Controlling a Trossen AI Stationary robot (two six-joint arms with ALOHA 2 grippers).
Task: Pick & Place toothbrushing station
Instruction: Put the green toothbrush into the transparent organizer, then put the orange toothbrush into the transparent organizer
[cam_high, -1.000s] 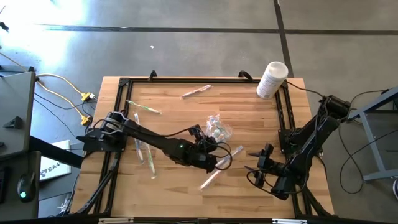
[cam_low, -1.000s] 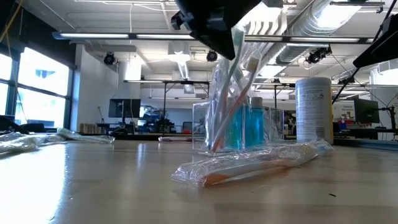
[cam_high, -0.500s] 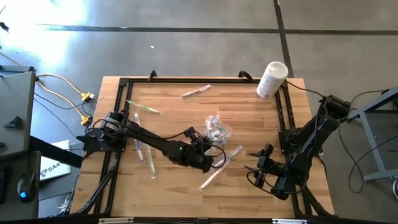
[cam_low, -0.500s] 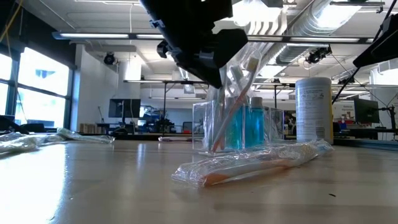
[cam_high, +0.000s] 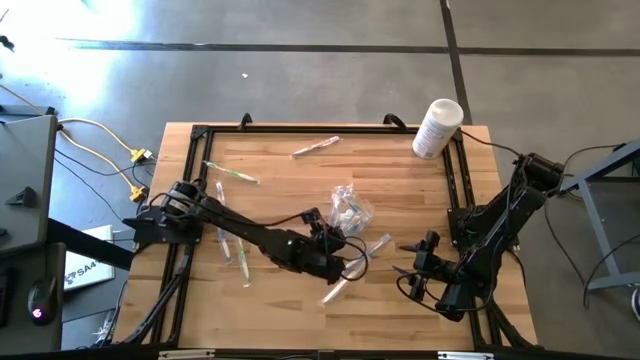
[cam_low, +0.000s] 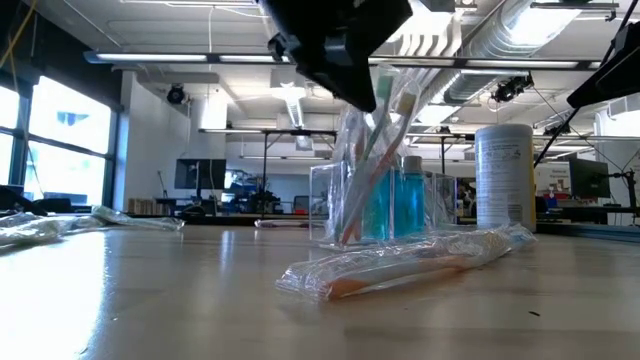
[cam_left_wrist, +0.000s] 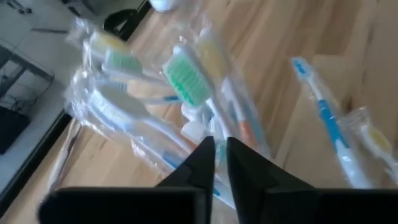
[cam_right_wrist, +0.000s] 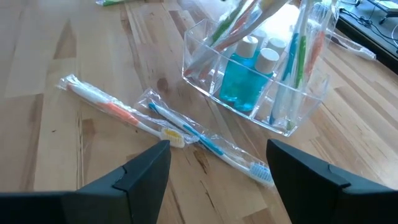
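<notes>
Wrapped toothbrushes (cam_right_wrist: 118, 112) lying beside clear organiser (cam_right_wrist: 258, 74), white bottle (cam_high: 437, 127) at far corner, left gripper (cam_high: 345, 268) nearly closed, grasp unclear, slightly lower than earlier, right gripper (cam_high: 412, 270) wide, empty.

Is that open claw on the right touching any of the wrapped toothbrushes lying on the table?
Apart. The right wrist view shows the right gripper open, with bare wood between its fingers and the wrapped toothbrushes.

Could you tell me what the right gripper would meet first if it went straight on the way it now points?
Most likely the two wrapped toothbrushes lying on the table just ahead of the right gripper, whose jaws are open. The clear organizer stands behind them. Depth is hard to judge here.
</notes>
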